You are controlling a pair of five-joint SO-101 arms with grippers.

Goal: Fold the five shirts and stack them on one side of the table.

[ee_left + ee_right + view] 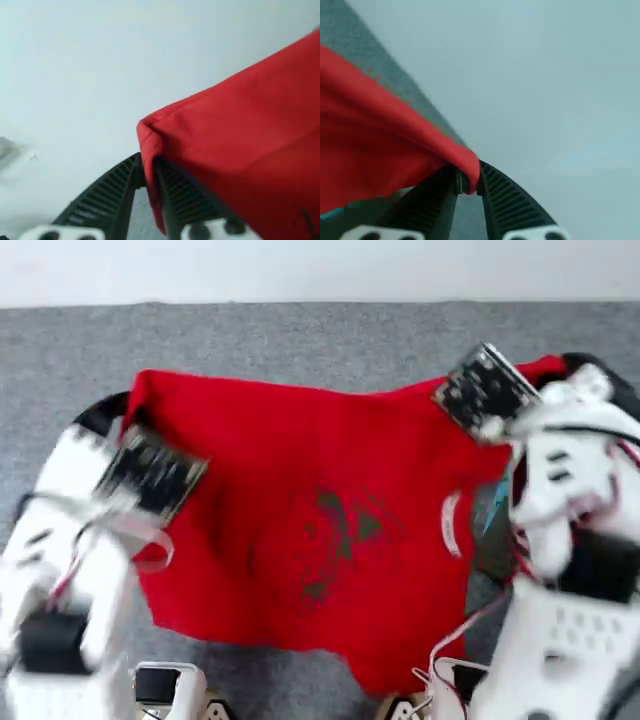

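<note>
Confirm that the shirt (320, 530) is spread wide over the middle of the table (300, 340), with the edge nearest the table's far side lifted clear of the surface. You cannot tell whether the opposite edge rests on the table. The left gripper (147, 167) is closed to a narrow slit on one lifted corner, with the red cloth doubled over and pinched between its ribbed fingers (107, 192). The right gripper (468, 182) is clamped the same way on the other lifted corner, with a rolled lip of cloth caught between its tips. Read this two-corner hold as deliberate. Gripping both ends of one edge most likely keeps that edge taut and straight, so the body of the shirt hangs flat and any crease will form parallel to the table's far side. The white neck label (452, 523) sits toward the right arm's end of the table, and the dark print (335, 540) lies at the centre, turned sideways. Treat the collar as pointing to that end, with the hem at the left arm's end. The long axis from collar to hem therefore runs along the table, parallel to its far side and in line with the span between the two grippers. A strip of teal cloth (493, 512) shows on the table under the collar end, and you cannot tell what it is. Judge the fold as not yet made, because the shirt is open in a single layer across the table.
</note>
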